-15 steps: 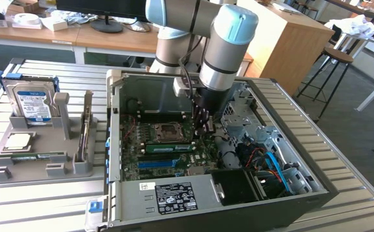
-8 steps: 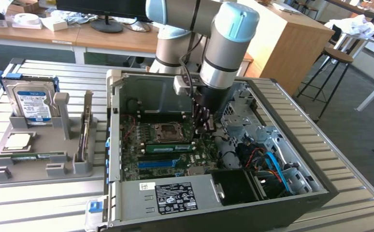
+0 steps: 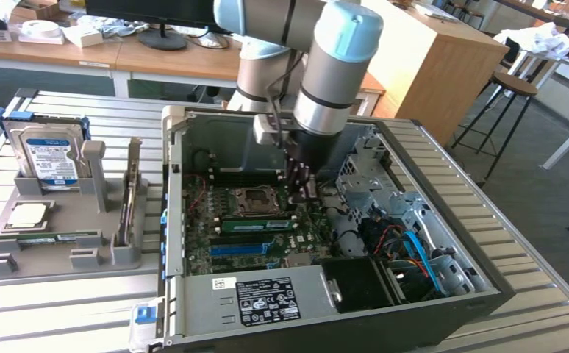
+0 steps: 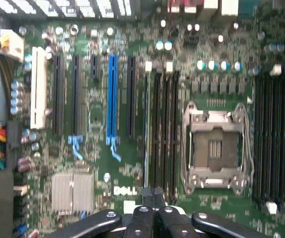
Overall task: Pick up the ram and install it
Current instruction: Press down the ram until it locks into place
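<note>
The ram (image 3: 257, 224) is a thin green stick standing on edge in a slot of the motherboard, beside the CPU socket (image 3: 250, 200), inside the open computer case. In the wrist view the ram (image 4: 147, 129) shows edge-on as a pale line along a dark slot. My gripper (image 3: 305, 195) hangs down into the case, just above the end of the ram on the exterior view's right. Its black fingers (image 4: 141, 218) are pressed together with nothing between them, and the gripper (image 4: 152, 194) points at the ram's near end. Whether the tips touch the ram I cannot tell.
A grey fixture (image 3: 29, 261) on the exterior view's left holds a hard drive (image 3: 51, 158) and an upright card (image 3: 128, 202). A blue slot (image 4: 112, 94) lies beside the ram slots. The case walls (image 3: 172, 220), drive cage (image 3: 373, 173) and cables (image 3: 412, 246) crowd the arm.
</note>
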`<state>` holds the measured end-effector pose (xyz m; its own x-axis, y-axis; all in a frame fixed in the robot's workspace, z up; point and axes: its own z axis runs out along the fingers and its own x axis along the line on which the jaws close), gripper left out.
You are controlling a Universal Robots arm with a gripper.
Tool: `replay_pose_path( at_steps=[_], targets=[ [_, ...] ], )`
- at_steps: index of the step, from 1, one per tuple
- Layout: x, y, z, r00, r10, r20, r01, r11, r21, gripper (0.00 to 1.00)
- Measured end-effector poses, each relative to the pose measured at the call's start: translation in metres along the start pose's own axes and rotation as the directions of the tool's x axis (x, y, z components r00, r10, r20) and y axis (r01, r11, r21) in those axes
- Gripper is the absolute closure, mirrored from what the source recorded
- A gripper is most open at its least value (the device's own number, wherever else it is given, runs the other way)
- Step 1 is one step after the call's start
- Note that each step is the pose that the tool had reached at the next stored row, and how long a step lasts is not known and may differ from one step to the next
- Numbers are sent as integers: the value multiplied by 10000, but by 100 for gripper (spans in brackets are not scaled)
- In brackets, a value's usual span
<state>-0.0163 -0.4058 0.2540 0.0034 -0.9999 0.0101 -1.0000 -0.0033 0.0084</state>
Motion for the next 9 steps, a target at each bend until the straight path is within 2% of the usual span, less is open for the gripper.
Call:
replay_pose_path(
  at_steps=[9],
  targets=[
    [-1,303,7,10000,1,0,-1,10000,1,90]
  ],
)
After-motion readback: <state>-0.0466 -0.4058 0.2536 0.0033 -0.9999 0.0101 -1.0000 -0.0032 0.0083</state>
